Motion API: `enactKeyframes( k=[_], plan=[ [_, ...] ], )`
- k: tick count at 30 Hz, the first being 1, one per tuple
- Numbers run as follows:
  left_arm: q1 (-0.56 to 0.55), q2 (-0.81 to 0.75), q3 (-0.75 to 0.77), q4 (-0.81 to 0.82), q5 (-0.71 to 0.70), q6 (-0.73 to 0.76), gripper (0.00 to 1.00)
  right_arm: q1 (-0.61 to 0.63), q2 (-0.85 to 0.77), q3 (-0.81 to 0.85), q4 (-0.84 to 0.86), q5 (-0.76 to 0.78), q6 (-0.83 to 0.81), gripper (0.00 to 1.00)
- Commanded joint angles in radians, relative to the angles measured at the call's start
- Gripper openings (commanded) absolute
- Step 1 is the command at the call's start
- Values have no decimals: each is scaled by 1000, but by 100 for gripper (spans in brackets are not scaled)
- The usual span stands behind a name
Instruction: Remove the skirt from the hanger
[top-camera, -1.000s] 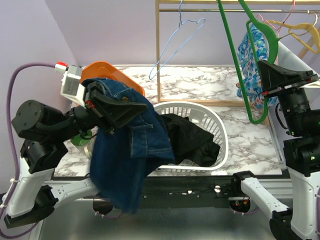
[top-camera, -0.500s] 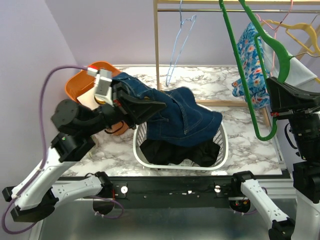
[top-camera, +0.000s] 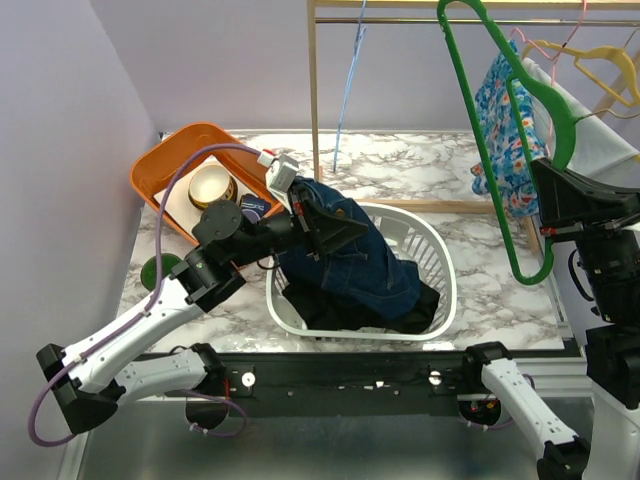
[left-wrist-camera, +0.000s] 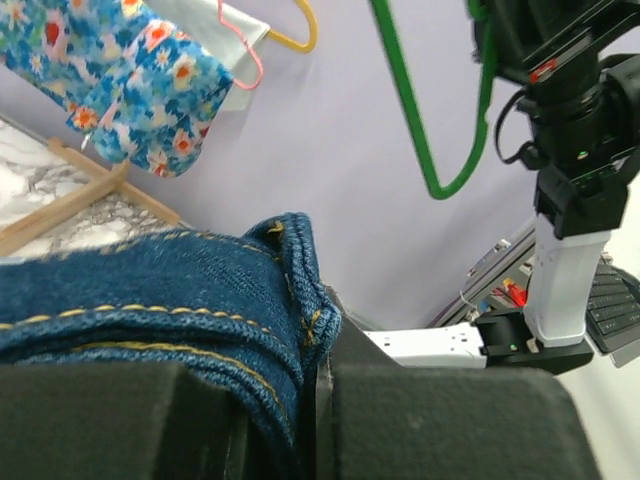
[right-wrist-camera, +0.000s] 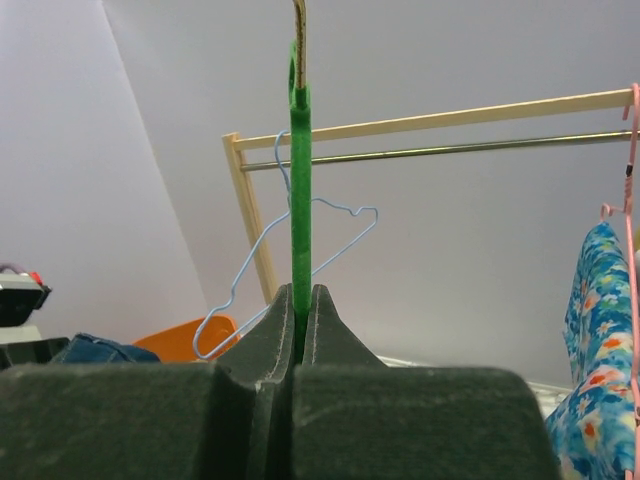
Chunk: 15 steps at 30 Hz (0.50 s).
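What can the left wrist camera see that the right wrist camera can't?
Left wrist only: the right arm and a yellow hanger.
Right wrist only: a blue wire hanger, an orange tray and the rack's top rail.
Both: the green hanger, the flowered garment and the denim skirt. The skirt fills the shut left gripper but is only a corner in the right wrist view, where the right gripper clamps the green hanger.

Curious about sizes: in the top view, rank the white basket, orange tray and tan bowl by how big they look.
white basket, largest
orange tray, clearly smaller
tan bowl, smallest, inside the tray
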Motion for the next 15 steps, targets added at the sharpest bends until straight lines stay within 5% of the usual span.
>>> enactKeyframes(
  k=[1,8,15],
  plan=[
    [-6,31,-148,193,29,-100,0,-6,-32,-12,7,4,-4,1],
    [-27,41,-460,416,-76,-261,0,-6,-36,2,-13,12,-21,1],
    [-26,91,-473,262,-226,-201,0,-4,-45,-6,-4,2,-1,1]
  ],
)
